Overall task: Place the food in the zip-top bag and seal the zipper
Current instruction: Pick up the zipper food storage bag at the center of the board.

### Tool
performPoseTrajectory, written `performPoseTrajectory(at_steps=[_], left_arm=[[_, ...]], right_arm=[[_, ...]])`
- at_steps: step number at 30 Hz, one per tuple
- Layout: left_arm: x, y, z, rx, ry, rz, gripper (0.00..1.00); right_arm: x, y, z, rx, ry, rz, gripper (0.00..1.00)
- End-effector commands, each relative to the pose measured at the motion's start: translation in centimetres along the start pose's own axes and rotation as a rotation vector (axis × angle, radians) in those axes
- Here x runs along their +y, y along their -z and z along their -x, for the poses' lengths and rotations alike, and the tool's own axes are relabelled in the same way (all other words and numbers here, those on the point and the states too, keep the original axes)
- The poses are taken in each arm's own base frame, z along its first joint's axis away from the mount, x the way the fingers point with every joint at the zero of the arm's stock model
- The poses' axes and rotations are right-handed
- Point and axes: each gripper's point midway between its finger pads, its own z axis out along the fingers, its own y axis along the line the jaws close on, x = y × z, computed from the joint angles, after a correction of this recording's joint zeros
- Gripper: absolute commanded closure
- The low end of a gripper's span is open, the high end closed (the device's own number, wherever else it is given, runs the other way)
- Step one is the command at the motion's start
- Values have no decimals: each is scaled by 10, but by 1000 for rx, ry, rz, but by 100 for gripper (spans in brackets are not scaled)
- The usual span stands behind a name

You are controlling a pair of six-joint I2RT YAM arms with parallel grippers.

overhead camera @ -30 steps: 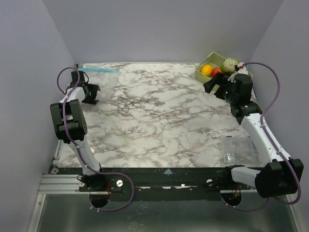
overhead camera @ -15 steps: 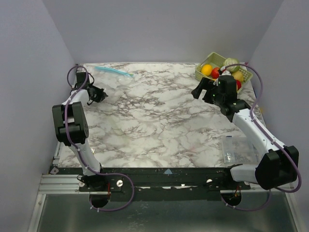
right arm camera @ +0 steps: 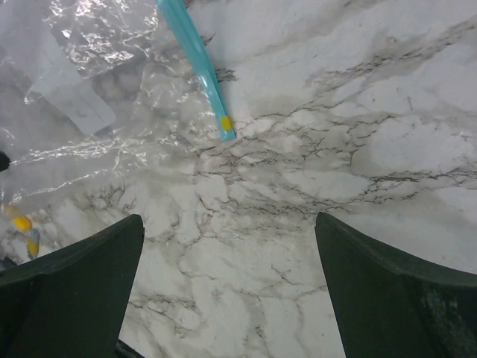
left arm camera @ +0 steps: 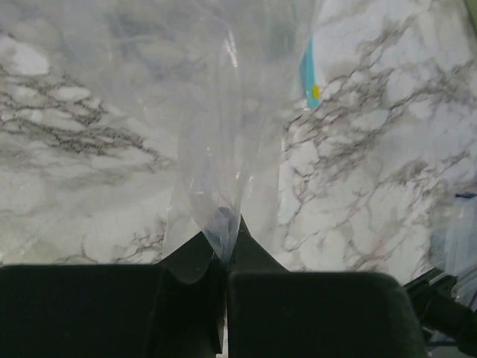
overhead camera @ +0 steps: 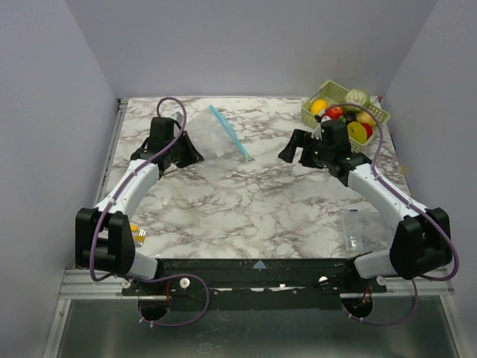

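Observation:
The clear zip-top bag point(overhead camera: 215, 139) lies on the marble table, left of centre, with its teal zipper point(overhead camera: 229, 133) along the right edge. My left gripper point(overhead camera: 195, 156) is shut on the bag's left edge. In the left wrist view the film point(left arm camera: 223, 112) rises pinched between the closed jaws point(left arm camera: 223, 242), and the zipper point(left arm camera: 308, 71) shows beyond. My right gripper point(overhead camera: 287, 154) hovers open just right of the bag with nothing in it point(right arm camera: 227, 224); the zipper's end point(right arm camera: 195, 56) lies ahead of it. The food point(overhead camera: 335, 112) sits in a basket at the back right.
The pale green lattice basket point(overhead camera: 380, 115) stands in the far right corner behind the right arm. A stiff clear plastic item point(overhead camera: 365, 231) lies near the right front edge. A small yellow thing point(overhead camera: 138, 235) sits by the left arm's base. Grey walls close in three sides.
The left gripper closed on the bag and dragged it from the far left corner toward the table's middle. The right arm swung left, away from the basket, still open.

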Motion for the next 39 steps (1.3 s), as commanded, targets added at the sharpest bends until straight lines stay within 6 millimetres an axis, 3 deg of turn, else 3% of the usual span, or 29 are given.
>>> performPoseTrajectory(at_steps=[1,6,9,13,17,25,31,39], left_arm=[[12,12,-52,120,-166,-60,100],[-4,23,-77,190,-261,-153,100],[6,22,-76,192,-295,-92,100],[-2,20,-84,222,-322,-125,100],[-7,11,-103,316,-343,-163,100],[-8,10,-98,316,-350,-151,100],[-7,11,-97,311,-350,-134,100],[-14,13,-100,316,-355,-160,100]], right_arm=[[14,-12,-15,56,17,122,0],[22,-33,-27,117,21,212,5],[29,-47,-33,125,23,303,9],[35,-66,-39,162,-13,369,22],[38,-80,-39,156,-32,419,23],[30,-108,-45,162,-44,418,29],[35,-115,-52,180,-105,475,52],[31,-120,-57,165,-137,479,47]])
